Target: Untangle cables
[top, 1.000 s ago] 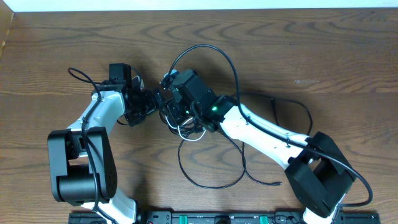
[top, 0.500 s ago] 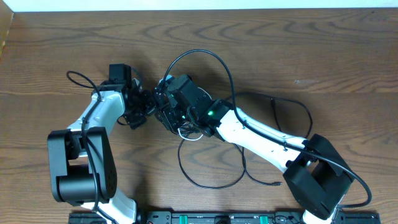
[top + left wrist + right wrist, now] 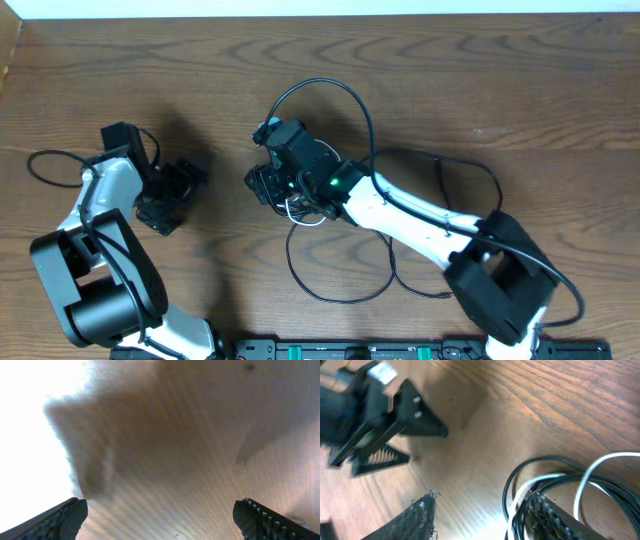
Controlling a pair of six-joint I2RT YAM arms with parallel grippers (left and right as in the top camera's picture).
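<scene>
You have two arms of one build: the left arm [image 3: 100,192] and the right arm [image 3: 410,215] both carry glossy white links between bulky black joints, with a black wire [image 3: 45,162] looping off the shell. A green light [image 3: 333,183] glows near the right wrist. The left gripper [image 3: 160,507] has black fingers [image 3: 270,520] with ribbed edges; the right gripper [image 3: 482,500] has black mesh-textured pads [image 3: 415,520].

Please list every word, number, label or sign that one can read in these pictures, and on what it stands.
No text can be read.
white label on the left gripper, right wrist view: too blurred to read.
dark strip with green parts, bottom edge of the overhead view: too small to read.
</scene>
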